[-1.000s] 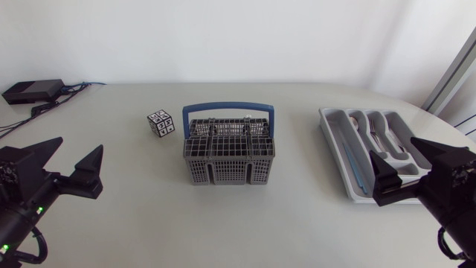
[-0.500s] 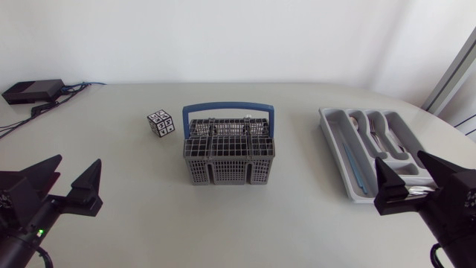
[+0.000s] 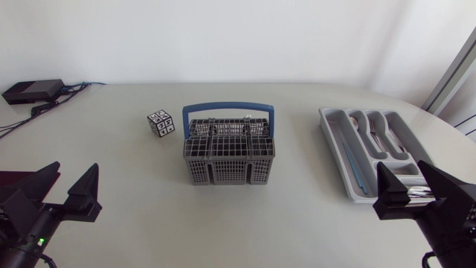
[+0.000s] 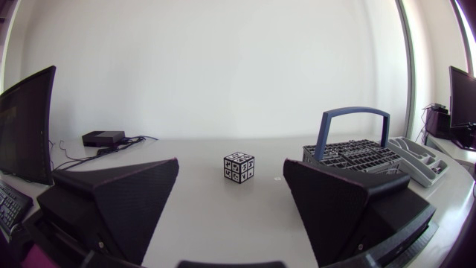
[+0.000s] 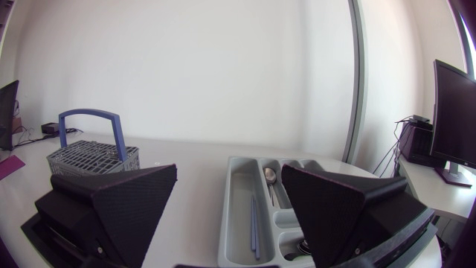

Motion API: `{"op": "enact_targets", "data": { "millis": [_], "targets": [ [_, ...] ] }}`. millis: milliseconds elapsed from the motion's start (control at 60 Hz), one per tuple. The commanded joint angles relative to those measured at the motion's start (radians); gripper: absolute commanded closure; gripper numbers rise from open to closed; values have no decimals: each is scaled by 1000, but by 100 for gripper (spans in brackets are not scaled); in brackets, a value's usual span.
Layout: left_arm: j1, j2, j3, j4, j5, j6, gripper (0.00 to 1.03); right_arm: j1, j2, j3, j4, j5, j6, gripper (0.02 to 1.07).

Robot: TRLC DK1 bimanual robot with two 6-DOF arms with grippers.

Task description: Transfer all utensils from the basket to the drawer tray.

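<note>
My left pincer (image 3: 73,171) and right pincer (image 3: 402,171) stand wide and empty. The tray (image 3: 332,135) holds utensils (image 3: 378,135) and the basket (image 3: 228,153) shows none. Probably done; next I'd check the basket.

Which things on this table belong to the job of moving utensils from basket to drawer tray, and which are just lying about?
Belong to the job:
basket
drawer tray
spoons lying in the tray

Just lying about:
patterned cube beside the basket
black box with cables, at the table's far left corner
</note>
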Motion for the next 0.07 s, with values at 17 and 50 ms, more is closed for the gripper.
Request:
{"op": "enact_targets", "data": {
  "millis": [17,50],
  "targets": [
    [7,-6,-39,-9,-1,-25,4,7,-6,-21,-4,9,29,6],
    [7,-6,-39,-9,-1,-25,4,7,-6,-21,-4,9,29,6]
  ]
}}
